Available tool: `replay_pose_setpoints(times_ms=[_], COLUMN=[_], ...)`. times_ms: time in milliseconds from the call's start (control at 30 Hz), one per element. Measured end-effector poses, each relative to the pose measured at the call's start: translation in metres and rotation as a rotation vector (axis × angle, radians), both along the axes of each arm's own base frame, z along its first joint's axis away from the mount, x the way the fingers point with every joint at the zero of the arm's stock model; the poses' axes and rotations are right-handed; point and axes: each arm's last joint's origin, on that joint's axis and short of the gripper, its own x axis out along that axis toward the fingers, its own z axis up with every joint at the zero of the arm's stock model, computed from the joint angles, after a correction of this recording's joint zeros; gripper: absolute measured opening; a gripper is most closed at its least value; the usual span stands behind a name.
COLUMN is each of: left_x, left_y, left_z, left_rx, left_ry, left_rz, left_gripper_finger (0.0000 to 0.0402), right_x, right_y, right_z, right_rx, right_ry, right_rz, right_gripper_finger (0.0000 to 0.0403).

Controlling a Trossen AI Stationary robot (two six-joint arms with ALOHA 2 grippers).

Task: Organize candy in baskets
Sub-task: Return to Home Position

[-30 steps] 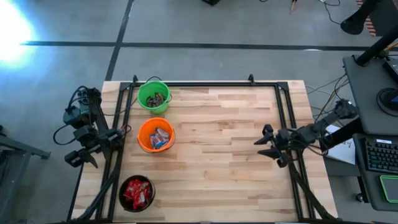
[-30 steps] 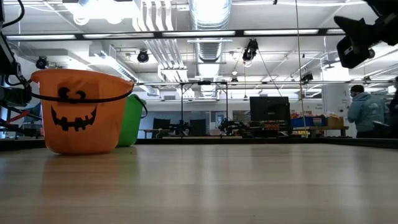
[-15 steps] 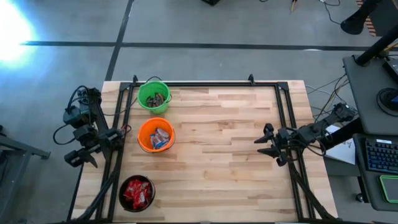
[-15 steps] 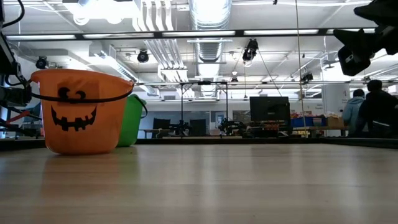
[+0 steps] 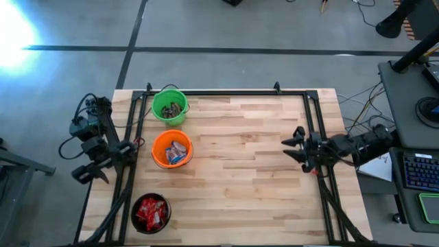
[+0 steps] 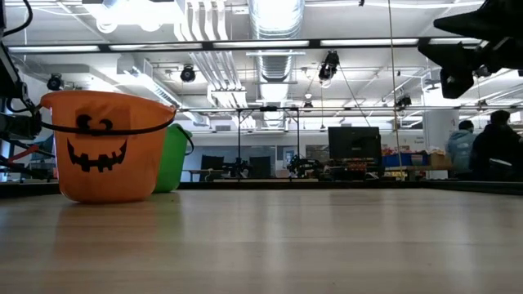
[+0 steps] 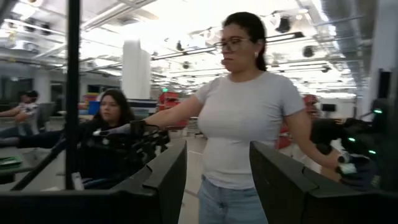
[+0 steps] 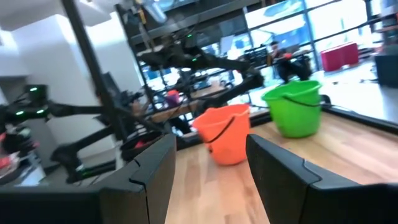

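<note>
On the floor of the hall stands a wooden worktop (image 5: 240, 151) with a black metal frame (image 5: 226, 92) around its edges. Two dark arms are at its two sides.

The left end effector (image 5: 90, 175) is outside the left edge of the worktop, beside the frame, and well apart from every basket. In the left wrist view its fingers (image 7: 163, 180) are apart with a clear gap between them, and nothing is held in this gap. Beyond them a person (image 7: 245, 118) in a light shirt stands in the room.

The right end effector (image 5: 296, 147) is over the right part of the worktop, near the right rail of the frame, and it points toward the baskets. In the low view it hangs high above the wood. Its fingers (image 8: 152, 177) are also partly open and they hold nothing.

All three baskets stand along the left side of the worktop. The green basket (image 5: 156, 103) is at the far corner, the orange basket (image 5: 158, 152) is just beside it toward the middle, and the black basket (image 5: 134, 214) is at the near corner, apart from the other two.

The brown candy (image 5: 171, 108) lies inside the green basket, the blue-and-white candy (image 5: 177, 151) inside the orange one, and the red candy (image 5: 151, 213) inside the black one.
</note>
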Motion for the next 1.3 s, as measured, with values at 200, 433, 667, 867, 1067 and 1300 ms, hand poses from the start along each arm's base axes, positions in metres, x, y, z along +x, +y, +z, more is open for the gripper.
replay_pose_setpoints(times_ms=[200, 433, 667, 867, 1067, 1300], left_x=[0.001, 0.003, 0.005, 0.011, 0.019, 0.022], left_y=[0.0, 0.001, -0.005, -0.016, -0.032, -0.045], left_z=[0.0, -0.001, -0.001, 0.001, 0.001, 0.0], left_rx=[0.012, 0.057, 0.069, 0.078, 0.098, 0.054], left_ry=[-0.007, -0.039, -0.018, -0.006, 0.012, 0.087], left_rz=[0.034, 0.118, 0.118, 0.118, 0.113, -0.044], left_gripper_finger=[0.0158, 0.0158, 0.0158, 0.0158, 0.0158, 0.0158], right_x=[0.001, 0.002, 0.001, -0.001, 0.002, 0.013], right_y=[-0.008, -0.019, -0.031, -0.04, -0.042, -0.042], right_z=[0.0, 0.0, 0.0, 0.0, -0.001, 0.003], right_rx=[0.0, -0.001, 0.0, -0.001, -0.005, -0.018], right_ry=[0.001, 0.001, -0.009, -0.009, 0.04, 0.167], right_rz=[-0.085, -0.197, -0.332, -0.43, -0.444, -0.431], right_gripper_finger=[0.0189, 0.0189, 0.0189, 0.0189, 0.0189, 0.0189])
